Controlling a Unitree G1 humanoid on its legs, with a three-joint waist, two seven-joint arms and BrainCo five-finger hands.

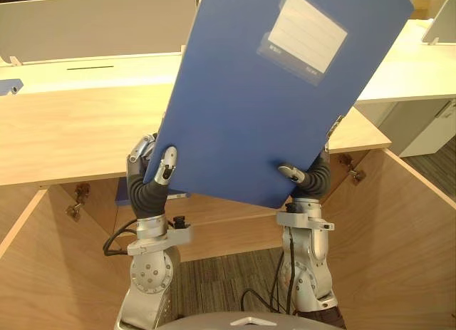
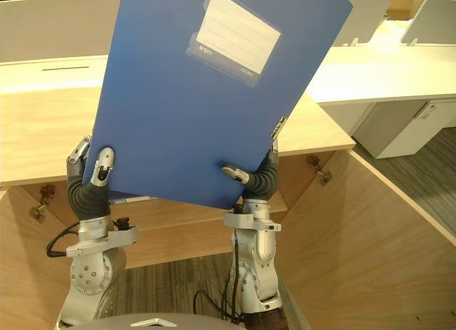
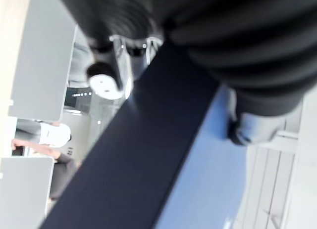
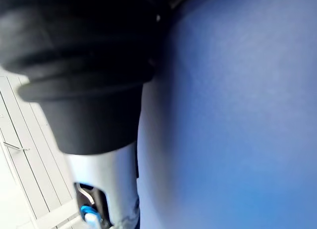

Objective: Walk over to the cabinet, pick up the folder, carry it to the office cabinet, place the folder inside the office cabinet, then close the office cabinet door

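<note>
I hold a large blue folder (image 1: pixel 278 95) with a white label upright and tilted in front of me, above a low wooden cabinet (image 1: pixel 71 130). My left hand (image 1: pixel 160 166) grips its lower left corner, thumb on the front face and fingers behind. At the lower right corner my right hand (image 1: pixel 306 174) is still open around the folder's edge. The left wrist view shows the folder's dark edge (image 3: pixel 148 155); its blue face (image 4: pixel 237 115) shows in the right wrist view. Both cabinet doors, the left door (image 1: pixel 28 273) and the right door (image 1: pixel 399 244), stand swung open towards me.
The cabinet's wooden top (image 2: pixel 43 130) runs across behind the folder, with its back panel (image 1: pixel 228 230) and grey carpet (image 1: pixel 221 280) below. White desks (image 1: pixel 399 66) with partitions (image 1: pixel 92 23) stand beyond. A person (image 3: pixel 49 140) sits far off in the left wrist view.
</note>
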